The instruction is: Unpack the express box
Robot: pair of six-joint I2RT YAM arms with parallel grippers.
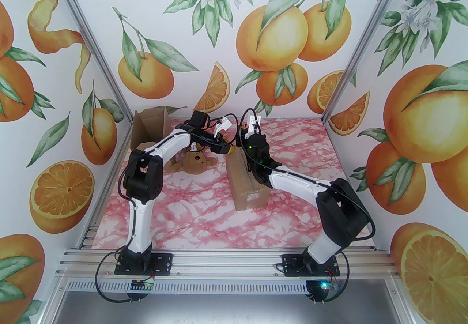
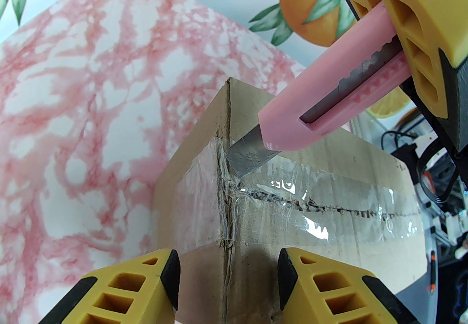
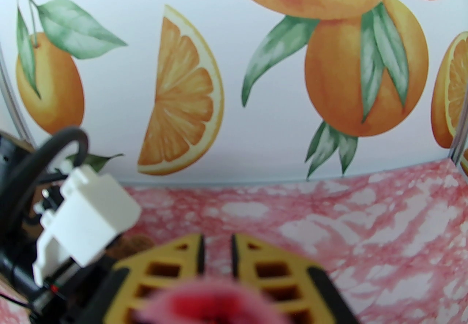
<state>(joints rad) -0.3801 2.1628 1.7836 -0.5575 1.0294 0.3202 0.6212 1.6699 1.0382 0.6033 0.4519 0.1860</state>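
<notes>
My right claw (image 2: 396, 48) is clenched on the pink knife (image 2: 329, 95), its blade (image 2: 248, 156) set against the taped edge of the box (image 2: 292, 242) to slit it. The box sits on the bench (image 2: 73, 114). My left claw (image 2: 228, 271) hangs released over the box's corner, probably to steady it.

Top camera high behind arm bases (image 1: 142, 264), looking down on worktop (image 1: 204, 213), left wrist close over cardboard box (image 2: 365, 242) corner, right wrist low, facing back wall (image 3: 234, 22), worktop shared by all
</notes>
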